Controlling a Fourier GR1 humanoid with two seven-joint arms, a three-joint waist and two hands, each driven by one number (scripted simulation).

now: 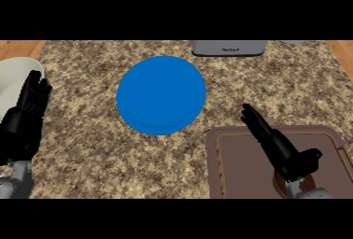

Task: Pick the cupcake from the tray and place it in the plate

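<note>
Speckled brown granite runs under everything we see on the counter [82, 140]. At the far left a pale round dish [17, 74] is cut off by the edge, so we cannot say what it is. Just in front of it our left hand [27, 116] rests upright, fingers straight and together, holding nothing; we judge it parked out of the way.

In the middle lies the blue plate [160, 94], bare, well placed as the drop spot between both arms. Behind it a grey appliance [228, 47] is cropped at the top.

At the right, our right hand [279, 144] hangs over the brown tray [241, 163], fingers straight and pointing toward the plate, thumb out, gripping nothing. The cupcake is hard to make out: only a brownish sliver shows under the wrist, likely hidden there on the tray.
</note>
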